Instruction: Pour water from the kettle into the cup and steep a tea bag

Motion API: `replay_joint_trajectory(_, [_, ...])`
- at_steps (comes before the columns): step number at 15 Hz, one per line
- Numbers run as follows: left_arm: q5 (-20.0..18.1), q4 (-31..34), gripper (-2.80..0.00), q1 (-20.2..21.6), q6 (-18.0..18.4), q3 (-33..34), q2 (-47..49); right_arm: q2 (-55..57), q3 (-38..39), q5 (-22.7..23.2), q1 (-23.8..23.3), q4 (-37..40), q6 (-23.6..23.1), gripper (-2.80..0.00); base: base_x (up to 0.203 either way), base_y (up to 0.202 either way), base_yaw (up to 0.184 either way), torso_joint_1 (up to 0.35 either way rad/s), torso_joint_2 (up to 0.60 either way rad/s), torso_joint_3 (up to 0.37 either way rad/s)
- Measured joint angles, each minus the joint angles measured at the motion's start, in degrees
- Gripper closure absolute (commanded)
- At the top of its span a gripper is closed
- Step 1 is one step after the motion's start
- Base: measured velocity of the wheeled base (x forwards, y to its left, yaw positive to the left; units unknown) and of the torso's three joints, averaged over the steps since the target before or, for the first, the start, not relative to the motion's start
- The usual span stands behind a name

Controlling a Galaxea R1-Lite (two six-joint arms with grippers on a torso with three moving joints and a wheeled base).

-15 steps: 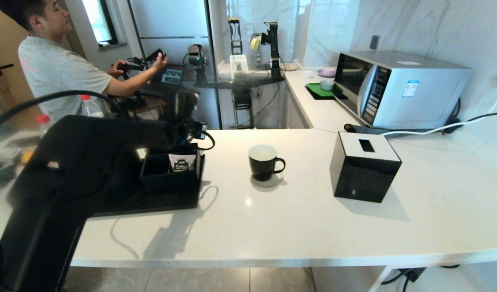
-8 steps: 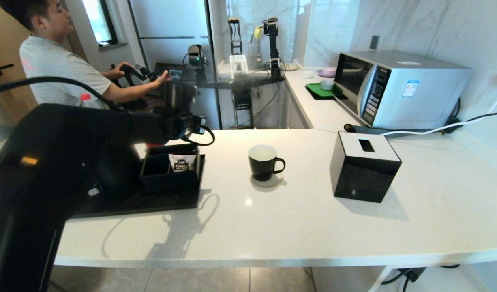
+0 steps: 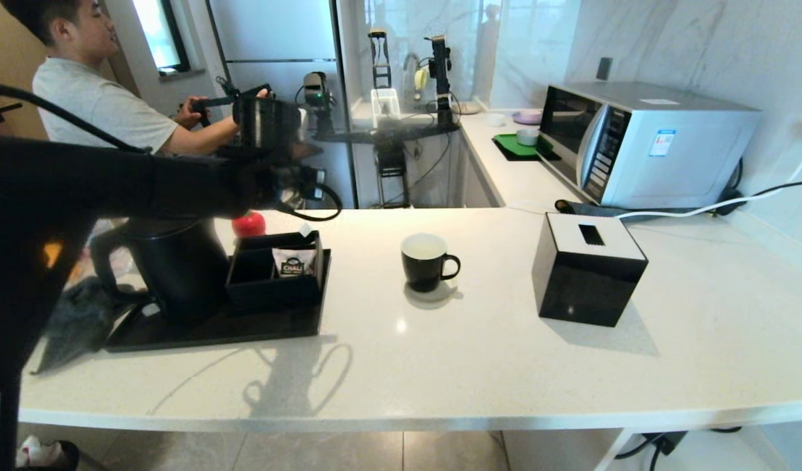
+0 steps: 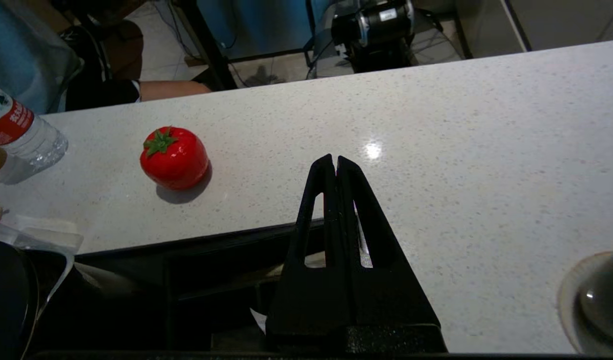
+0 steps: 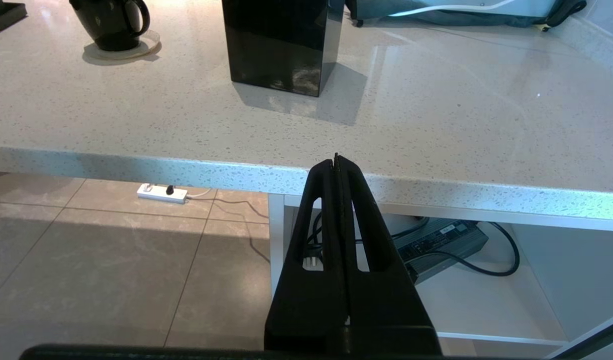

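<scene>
The left wrist view shows the left gripper [image 4: 335, 162] pressed closed and empty above the black organizer box [image 3: 275, 269]. The right gripper [image 5: 336, 161], closed too, is held higher than the counter edge [image 5: 136, 162]. The matte-black kettle [image 3: 169, 261] stands far left on the tray [image 3: 211, 330]; the glossy cup [image 3: 427, 261] sits mid-counter. The left arm has risen, uncovering the kettle.
</scene>
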Motion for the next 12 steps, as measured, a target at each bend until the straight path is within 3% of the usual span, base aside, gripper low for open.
replay_joint_trajectory(6, [-0.2, 0.0, 0.00, -5.6, -0.1, 7.2, -7.7, 0.0, 0.0, 0.0, 0.0, 0.0, 0.0, 0.00, 0.000, 0.000, 0.000, 0.000, 0.00, 0.000])
replay_joint_trajectory(12, [-0.2, 0.2, 0.00, -12.1, -2.0, 8.7, -11.9, 0.0, 0.0, 0.0, 0.0, 0.0, 0.0, 0.00, 0.000, 0.000, 0.000, 0.000, 0.00, 0.000])
